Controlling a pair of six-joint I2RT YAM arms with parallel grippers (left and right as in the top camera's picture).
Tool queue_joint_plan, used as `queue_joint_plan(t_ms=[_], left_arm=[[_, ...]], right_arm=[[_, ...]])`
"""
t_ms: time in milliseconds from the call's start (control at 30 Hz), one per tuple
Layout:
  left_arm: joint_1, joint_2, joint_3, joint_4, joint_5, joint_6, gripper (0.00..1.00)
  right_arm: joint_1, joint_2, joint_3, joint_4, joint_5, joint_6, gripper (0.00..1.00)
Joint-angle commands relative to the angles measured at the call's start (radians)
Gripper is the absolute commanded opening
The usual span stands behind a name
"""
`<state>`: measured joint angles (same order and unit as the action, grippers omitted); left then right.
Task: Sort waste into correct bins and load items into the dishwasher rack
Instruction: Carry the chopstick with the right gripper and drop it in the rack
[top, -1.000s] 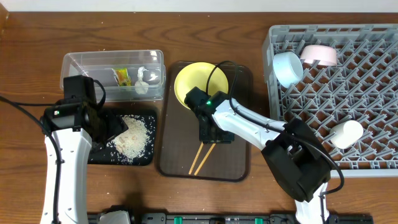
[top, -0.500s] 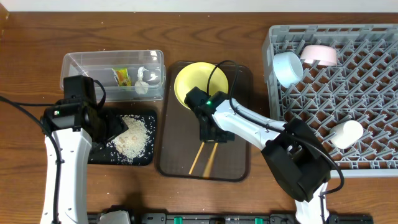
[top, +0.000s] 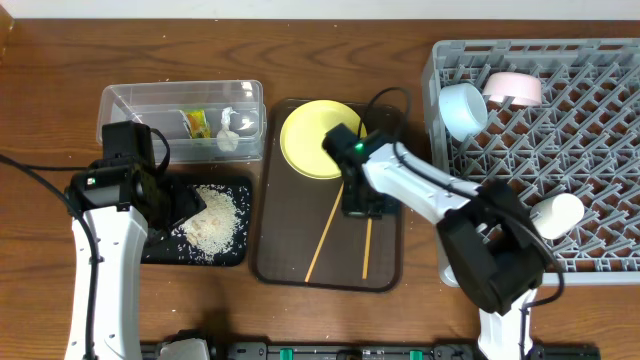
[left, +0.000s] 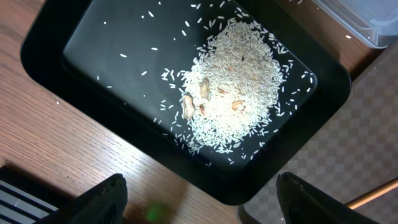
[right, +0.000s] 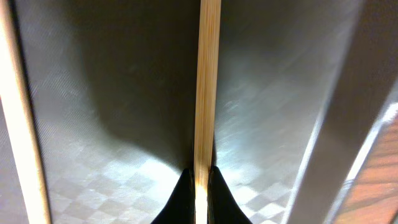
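Far left of desk: clear tub (top: 120, 102) w/ green-yellow wrapper (top: 195, 123) and white scrap (top: 228, 135) inside, side by side; just near of it, black tray (left: 93, 68) holding the rice heap (left: 233, 99), loose grains scattered round it, a few tan bits on top. Left gripper (left: 200, 186) hangs over the tray's left part, jaws spread wide, nothing between them, not touching rice.

Centre: brown serving tray (top: 285, 262); yellow plate (top: 310, 140) sits at its far end. Two chopsticks on the tray, near of the plate: left chopstick (top: 325, 238) lies loose on a slant, near tip toward the tray's near-left; right chopstick (right: 208, 81) runs straight near-to-far, apart from the other. Right gripper (right: 200, 186) is clenched on that right chopstick, fingertips pinching it from both sides near its middle; in the wrist view can't tell if the stick is lifted or lying on the tray.

Right: dishwasher rack (top: 600, 150); light blue bowl (top: 462, 108) tipped on its side at far-left corner, pale pinkish bowl (top: 513, 88) just right of it, touching or nearly; small pale cup (top: 556, 215) on its side farther near, well apart from the bowls.
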<state>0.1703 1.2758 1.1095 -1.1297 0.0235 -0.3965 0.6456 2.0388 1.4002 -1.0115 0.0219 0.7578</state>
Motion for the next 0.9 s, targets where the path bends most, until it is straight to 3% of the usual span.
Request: queue_joint_plan(t_ms=[0, 133, 433, 667, 867], left_arm=[[0.005, 0.006, 0.007, -0.007, 0.0, -0.009, 0.8], [0.005, 0.006, 0.007, -0.007, -0.001, -0.009, 0.79], [0.005, 0.006, 0.007, -0.006, -0.001, -0.009, 0.8], [0.005, 0.006, 0.007, -0.006, -0.001, -0.009, 0.79], [0.005, 0.006, 0.007, -0.006, -0.001, -0.009, 0.79]], right_arm=[[-0.035, -0.12, -0.002, -0.002, 0.003, -0.143, 0.01], [-0.086, -0.245, -0.002, -0.029, 0.005, -0.313, 0.01], [-0.287, -0.468, -0.002, -0.147, 0.011, -0.546, 0.01], [-0.443, -0.463, -0.004, -0.183, 0.014, -0.629, 0.01], [-0.492, -0.416, -0.022, -0.185, 0.015, -0.686, 0.01]])
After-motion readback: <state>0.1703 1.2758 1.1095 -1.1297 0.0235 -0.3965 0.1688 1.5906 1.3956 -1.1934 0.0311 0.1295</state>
